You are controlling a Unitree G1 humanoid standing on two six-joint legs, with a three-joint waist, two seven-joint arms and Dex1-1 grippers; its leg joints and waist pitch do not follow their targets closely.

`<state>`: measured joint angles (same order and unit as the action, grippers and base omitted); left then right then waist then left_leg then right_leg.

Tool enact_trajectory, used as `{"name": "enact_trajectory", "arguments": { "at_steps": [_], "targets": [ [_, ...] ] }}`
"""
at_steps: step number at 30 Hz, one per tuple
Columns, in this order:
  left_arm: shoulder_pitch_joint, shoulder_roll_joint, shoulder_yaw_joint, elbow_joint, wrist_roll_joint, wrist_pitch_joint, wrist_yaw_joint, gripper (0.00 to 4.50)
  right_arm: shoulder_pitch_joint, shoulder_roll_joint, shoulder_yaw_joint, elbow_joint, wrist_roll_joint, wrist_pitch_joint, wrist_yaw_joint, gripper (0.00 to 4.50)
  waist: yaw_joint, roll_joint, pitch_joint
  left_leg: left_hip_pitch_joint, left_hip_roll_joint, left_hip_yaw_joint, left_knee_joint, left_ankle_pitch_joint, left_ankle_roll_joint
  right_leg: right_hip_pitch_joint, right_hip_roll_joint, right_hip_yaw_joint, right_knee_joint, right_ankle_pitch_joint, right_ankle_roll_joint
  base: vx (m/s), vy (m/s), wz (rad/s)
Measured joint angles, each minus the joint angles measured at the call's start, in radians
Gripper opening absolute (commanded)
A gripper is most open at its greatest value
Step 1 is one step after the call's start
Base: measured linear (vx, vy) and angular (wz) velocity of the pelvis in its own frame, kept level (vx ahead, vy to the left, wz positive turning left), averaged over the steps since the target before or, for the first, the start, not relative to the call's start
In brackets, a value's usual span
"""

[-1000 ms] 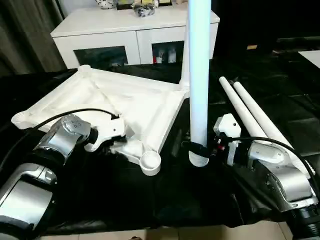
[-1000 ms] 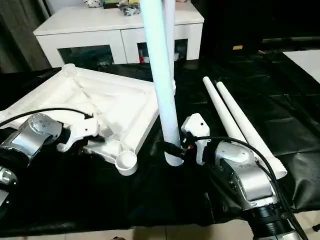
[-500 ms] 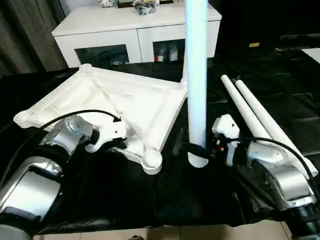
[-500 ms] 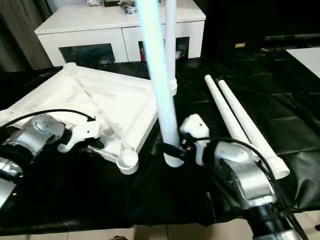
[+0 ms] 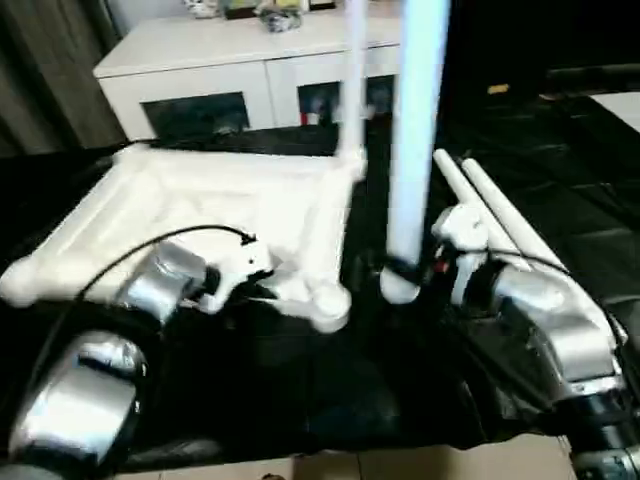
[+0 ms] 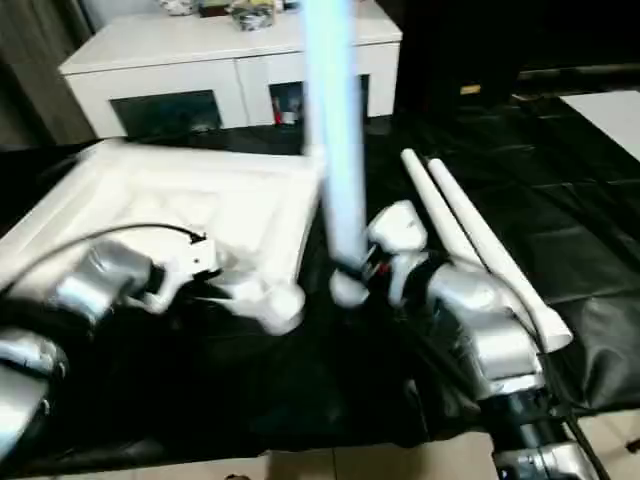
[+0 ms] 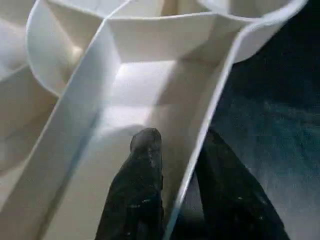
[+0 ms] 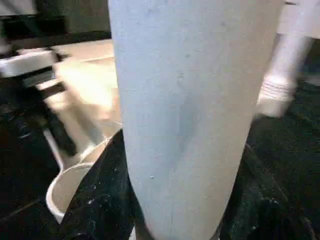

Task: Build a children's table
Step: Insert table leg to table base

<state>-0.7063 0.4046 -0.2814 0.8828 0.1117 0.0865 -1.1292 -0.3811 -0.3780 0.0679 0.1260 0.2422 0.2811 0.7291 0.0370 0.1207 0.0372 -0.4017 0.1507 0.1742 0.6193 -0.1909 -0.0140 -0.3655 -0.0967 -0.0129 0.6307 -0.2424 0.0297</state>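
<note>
The white tabletop lies upside down on the black-covered table. My left gripper is at its near edge, beside the corner socket. In the left wrist view the two black fingers straddle the raised rim and press on it, one inside and one outside. My right gripper is shut on a white leg, held upright just right of that socket with its lower end above the cover. The leg sits between the right fingers. Another leg stands in the far corner socket.
Two more white legs lie side by side on the black cover beyond my right arm. A white cabinet with dark glass doors stands behind the table. The table's front edge is close below my forearms.
My left fingers have closed onto the tabletop's rim, and the tabletop has turned slightly. The right gripper still holds the leg upright. The camera has shifted.
</note>
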Motion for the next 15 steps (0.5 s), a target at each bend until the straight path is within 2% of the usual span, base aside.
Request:
{"name": "enact_trajectory", "arguments": {
  "at_steps": [2, 4, 6, 7, 8, 11, 15],
  "targets": [
    [0.054, -0.008, 0.02, -0.097, -0.003, 0.05, 0.052, 0.76, -0.001, 0.008, -0.016, 0.004, 0.001, 0.025, -0.024, 1.85, -0.003, -0.003, -0.002, 0.001, 0.001, 0.0, 0.0, 0.0, 0.0, 0.0, 0.0, -0.001, 0.0, 0.0, 0.0, 0.0, 0.0, 0.0],
    [0.103, -0.008, 0.04, -0.179, -0.003, 0.096, 0.079, 0.74, -0.003, 0.012, -0.022, 0.004, 0.005, 0.041, -0.034, 1.85, -0.006, -0.001, -0.003, 0.001, 0.002, 0.0, 0.0, 0.0, 0.0, -0.001, 0.001, -0.001, 0.0, 0.0, 0.0, 0.0, 0.0, 0.0],
    [0.194, -0.026, 0.072, -0.341, -0.019, 0.173, 0.106, 0.71, -0.005, 0.014, -0.027, 0.005, 0.025, 0.082, -0.042, 1.85, -0.01, -0.011, 0.0, 0.001, 0.002, 0.002, -0.001, 0.0, 0.0, -0.002, 0.0, 0.0, -0.001, 0.0, 0.0, 0.0, 0.0, 0.0],
    [0.235, -0.034, 0.085, -0.411, -0.032, 0.205, 0.115, 0.7, -0.007, 0.017, -0.033, 0.006, 0.036, 0.102, -0.043, 1.85, -0.009, -0.011, 0.0, 0.001, 0.002, 0.002, -0.002, 0.001, 0.002, -0.003, 0.0, 0.0, -0.001, 0.0, 0.0, 0.0, 0.0, 0.0],
    [0.271, -0.049, 0.091, -0.488, -0.049, 0.239, 0.126, 0.7, -0.013, 0.021, -0.044, 0.012, 0.048, 0.127, -0.044, 1.85, -0.003, -0.015, 0.001, 0.0, 0.003, 0.002, -0.003, 0.002, 0.003, -0.004, 0.0, -0.001, -0.001, 0.0, 0.0, 0.0, 0.0, 0.0],
    [0.305, -0.066, 0.086, -0.574, -0.062, 0.292, 0.144, 0.69, -0.048, 0.047, -0.051, 0.014, 0.093, 0.184, -0.036, 1.85, 0.009, -0.023, 0.004, -0.001, 0.004, 0.003, -0.003, 0.003, 0.004, -0.005, 0.001, -0.001, -0.001, 0.0, 0.0, 0.0, 0.0, 0.0],
    [0.306, -0.113, 0.07, -0.618, -0.052, 0.355, 0.204, 0.69, -0.085, 0.057, -0.056, 0.014, 0.144, 0.237, -0.02, 1.85, 0.025, -0.036, 0.003, -0.002, 0.004, 0.007, -0.004, 0.003, 0.004, -0.006, 0.0, 0.0, -0.004, 0.0, 0.0, 0.0, 0.0, 0.0]
  ]
}}
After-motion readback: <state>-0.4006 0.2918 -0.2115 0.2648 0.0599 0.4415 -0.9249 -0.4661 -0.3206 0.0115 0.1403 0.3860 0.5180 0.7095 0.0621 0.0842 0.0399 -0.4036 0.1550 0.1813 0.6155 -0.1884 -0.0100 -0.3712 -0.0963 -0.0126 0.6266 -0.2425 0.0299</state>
